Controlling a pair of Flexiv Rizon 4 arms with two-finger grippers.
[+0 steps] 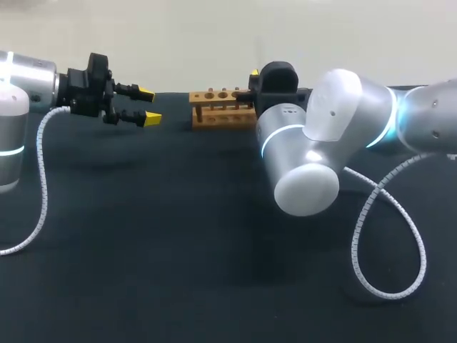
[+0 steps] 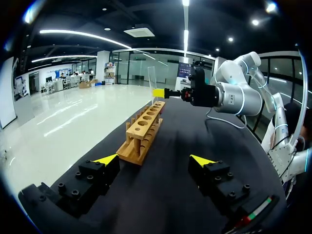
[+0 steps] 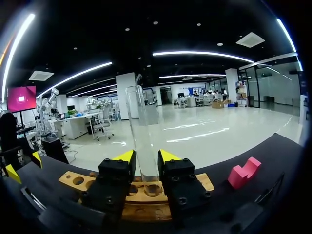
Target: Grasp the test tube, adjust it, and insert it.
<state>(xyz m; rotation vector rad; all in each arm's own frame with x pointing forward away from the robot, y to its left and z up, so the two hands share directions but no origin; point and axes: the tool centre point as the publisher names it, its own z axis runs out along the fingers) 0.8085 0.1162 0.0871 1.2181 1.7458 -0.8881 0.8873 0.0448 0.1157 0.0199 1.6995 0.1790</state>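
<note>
My right fingers (image 3: 163, 156) grip the tube (image 3: 140, 122) upright, its lower end just over a hole in the rack (image 3: 146, 199). My left fingers (image 2: 201, 160) stand open and empty, apart from the rack's other end. The rack lies along the tabletop's (image 1: 178, 236) far edge.

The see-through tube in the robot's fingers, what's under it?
A wooden rack with round holes sits below the clear test tube. The right gripper hides the tube's bottom end.

Wooden rack (image 1: 223, 108) between left arm's fingers (image 1: 151, 118) and right arm (image 1: 321, 143).
</note>
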